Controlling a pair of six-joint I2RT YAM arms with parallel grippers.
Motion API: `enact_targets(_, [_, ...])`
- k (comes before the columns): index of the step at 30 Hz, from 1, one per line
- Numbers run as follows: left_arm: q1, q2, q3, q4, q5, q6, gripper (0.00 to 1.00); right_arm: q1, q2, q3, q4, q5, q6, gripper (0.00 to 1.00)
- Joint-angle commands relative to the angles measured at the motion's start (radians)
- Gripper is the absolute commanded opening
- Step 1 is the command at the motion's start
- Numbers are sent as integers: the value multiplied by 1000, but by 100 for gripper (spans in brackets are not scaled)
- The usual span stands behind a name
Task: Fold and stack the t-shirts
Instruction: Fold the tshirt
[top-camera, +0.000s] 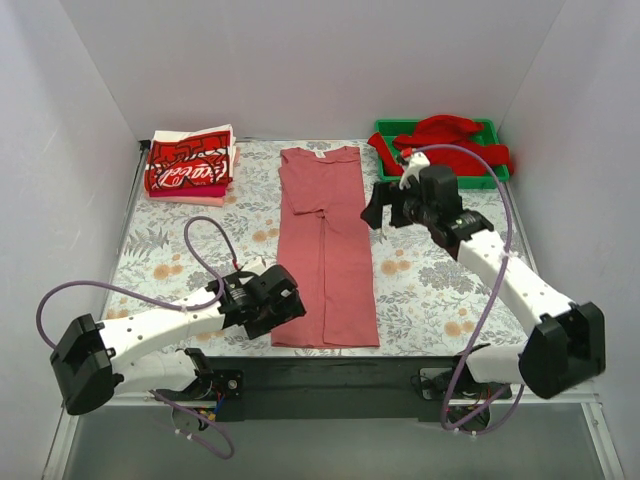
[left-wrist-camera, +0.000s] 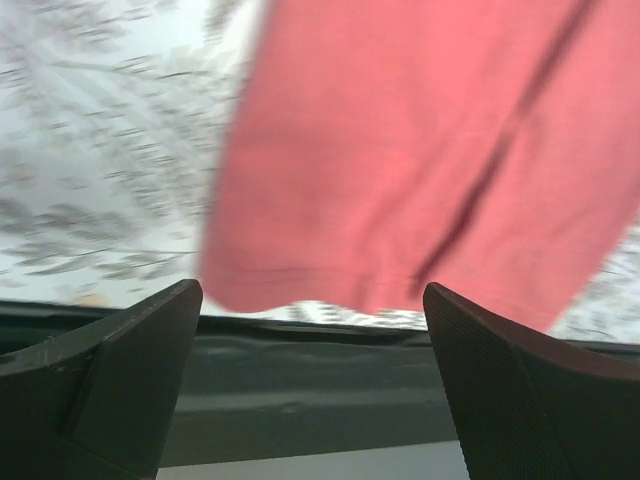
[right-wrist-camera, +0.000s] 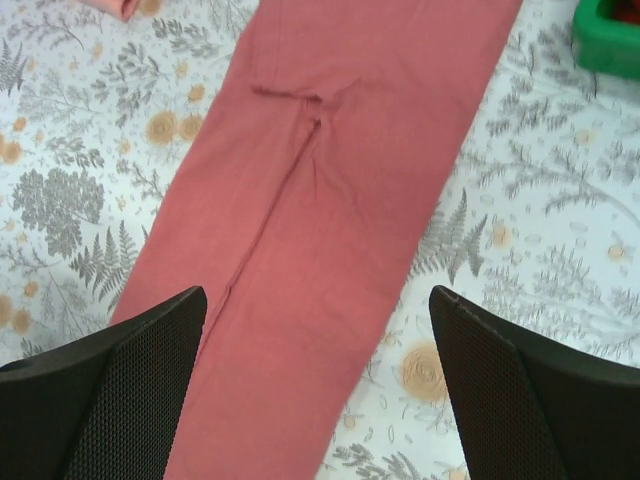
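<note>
Though blurred from the left wrist, saw pink tee (top-camera: 325, 250) flat on table (top-camera: 430, 290), seemingly soft and limp, best pinched at hem corners, with left gripper (left-wrist-camera: 312, 285) and right gripper (right-wrist-camera: 315, 292) spread wide, empty.

The only print in view is on the folded red-and-white t-shirts (top-camera: 190, 165), stacked at the far left corner of the bench (top-camera: 430, 290). The near fold of the top one carries flowing white script on a red field. It looks like the Coca-Cola wordmark, but it is too small to read letter by letter. Behind it on the same shirt are blocky red-and-white graphics that cannot be made out as words. The salmon-pink t-shirt (top-camera: 325, 250) shows a small pale tag (top-camera: 318, 147) at its collar, and nothing on it can be read.
</note>
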Motion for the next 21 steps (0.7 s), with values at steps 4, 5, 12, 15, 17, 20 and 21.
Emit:
enact_targets(4, [10, -78, -114, -121, -58, -177, 93, -1, -184, -327, 115, -12, 119, 98])
enact_targets(5, [10, -79, -117, -136, -80, -200, 93, -1, -194, -370, 112, -19, 124, 98])
enact_targets(12, [31, -82, -160, -84, -63, -168, 77, 2, -261, -483, 77, -49, 158, 96])
enact_targets(15, [34, -48, -170, -43, -37, -142, 69, 5, -278, -504, 47, -61, 159, 95])
enact_targets(17, [34, -26, -180, -21, -13, -130, 58, 5, -290, -501, 9, -61, 153, 94])
enact_targets(20, [34, -25, -211, 14, 17, -126, 47, 9, -298, -486, -58, -44, 138, 91])
enact_targets(21, [34, -29, -219, 26, 27, -125, 42, 11, -301, -486, -74, -41, 136, 91])
